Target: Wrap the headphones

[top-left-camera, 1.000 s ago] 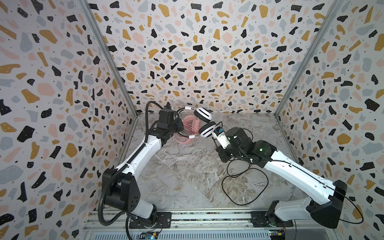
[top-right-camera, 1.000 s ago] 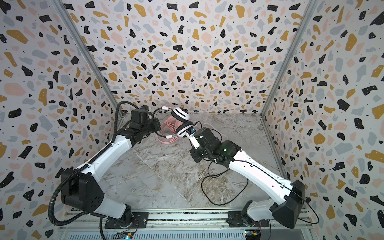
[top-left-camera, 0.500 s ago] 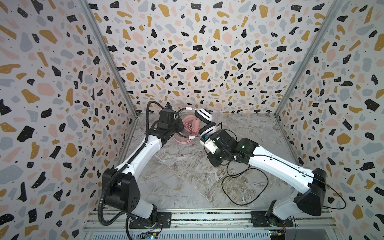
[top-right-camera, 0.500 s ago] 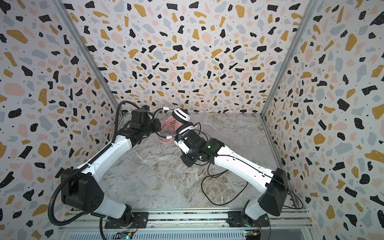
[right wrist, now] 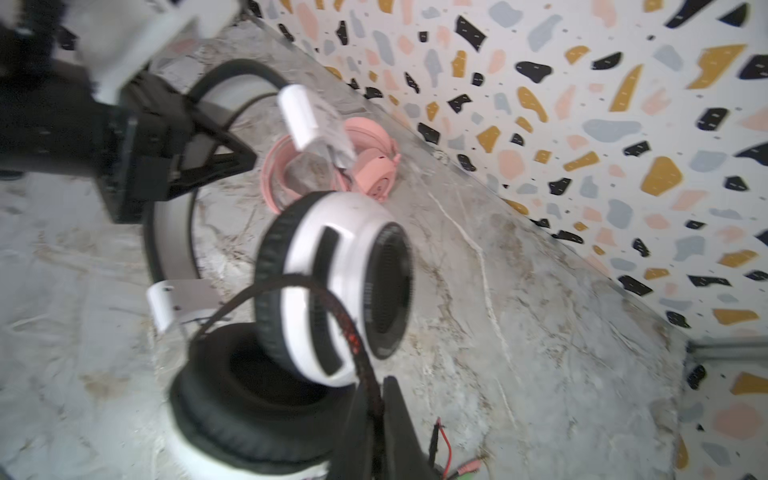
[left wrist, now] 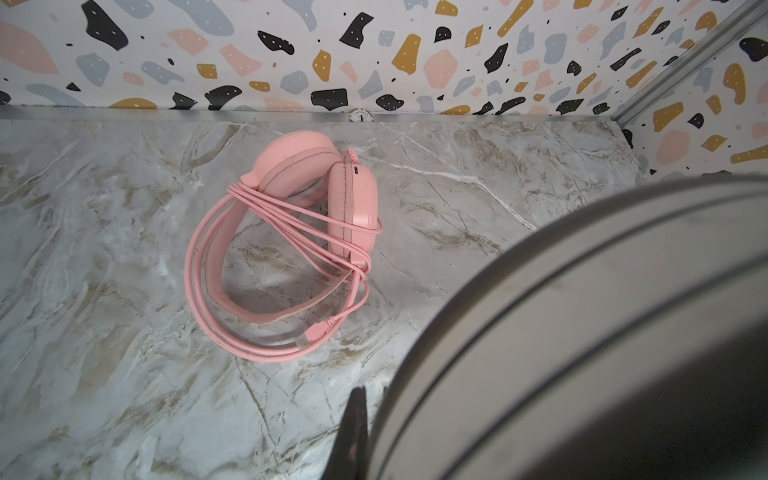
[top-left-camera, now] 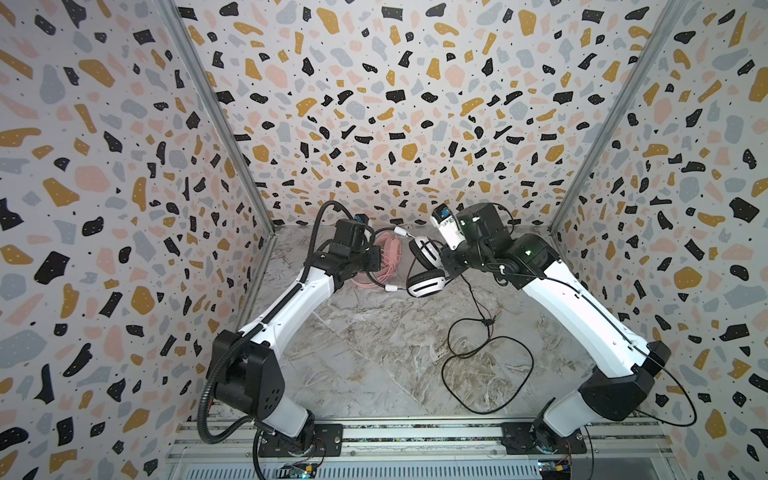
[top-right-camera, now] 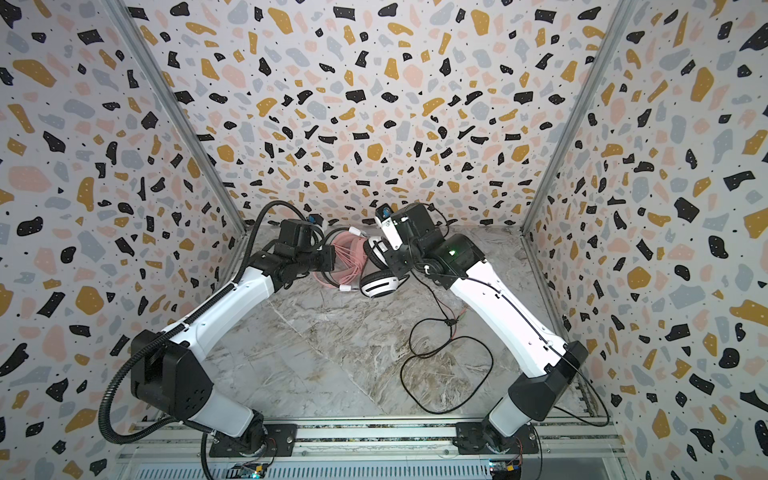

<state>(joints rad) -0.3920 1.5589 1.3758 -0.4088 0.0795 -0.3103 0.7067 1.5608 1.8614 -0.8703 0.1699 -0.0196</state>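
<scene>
Starting on the left, my left hand is closed on the black headband of the white-and-black headphones. In the left wrist view one dark finger shows beside this band, which is only a blurred grey arc very close to the camera.

Just beside this hand, toward the back wall, the pink headphones lie flat on the worktop, and neither hand touches them. Their ear cups are at the end near the back wall and their band curves away toward the front, so the long axis goes from back to front. The pink cable is wound in several turns around the band and one cup.

Further right, the white-and-black headphones stretch from left to right between my two hands. The headband is at my left hand and the two white cups point to my right hand, one nearer the back wall and one nearer the front. I cannot tell if the front cup rests on the worktop.

My right hand is just beside these cups and closed on the black cable, which passes between its fingers. From there the cable hangs down to the worktop and lies in a loose loop in front of the right arm.
</scene>
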